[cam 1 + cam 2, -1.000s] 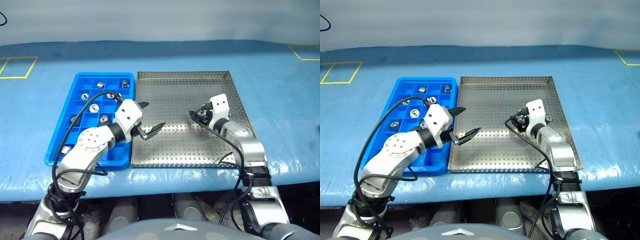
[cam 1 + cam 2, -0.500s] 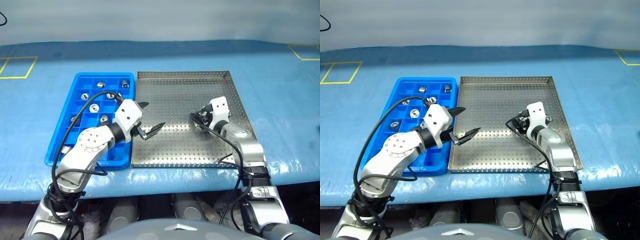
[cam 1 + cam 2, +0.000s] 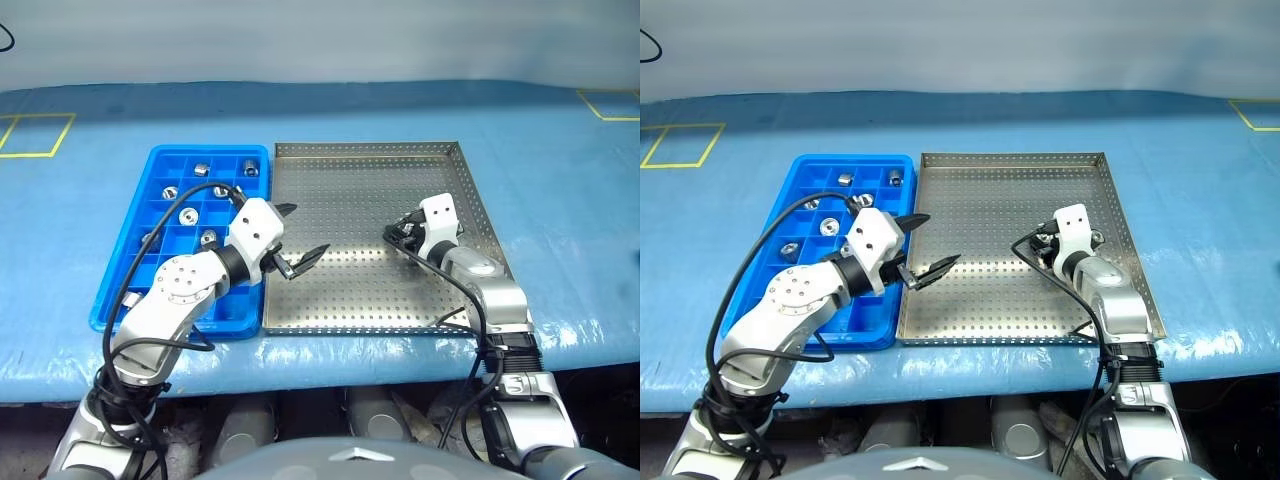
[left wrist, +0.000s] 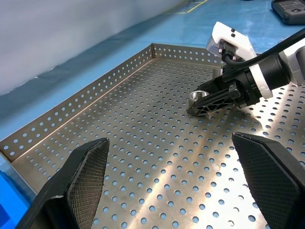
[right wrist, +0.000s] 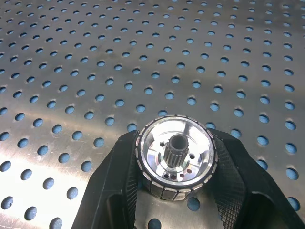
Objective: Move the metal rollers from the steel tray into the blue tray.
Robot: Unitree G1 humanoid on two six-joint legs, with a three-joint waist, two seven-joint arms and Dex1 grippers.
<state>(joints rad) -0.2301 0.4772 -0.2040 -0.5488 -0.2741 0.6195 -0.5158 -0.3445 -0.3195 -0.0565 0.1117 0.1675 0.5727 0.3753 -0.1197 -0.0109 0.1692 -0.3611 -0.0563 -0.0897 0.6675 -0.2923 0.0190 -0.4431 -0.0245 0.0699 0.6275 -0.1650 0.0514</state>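
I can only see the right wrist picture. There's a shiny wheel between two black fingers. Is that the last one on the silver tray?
Observer: From the head views, the metal roller in the right gripper is not the only roller I can see on the steel tray; another stands partly hidden behind that gripper.
Operator: Where did the others go?
Observer: Several rollers sit in separate compartments of the blue tray, which lies against the steel tray on the robot's left.
Operator: What's the other hand doing?
Observer: The left gripper hangs open over the steel tray's left edge, holding nothing.
Operator: Is my wheel lifted up?
Observer: In the left wrist view it sits low at the perforated floor; I cannot tell whether it has left it.
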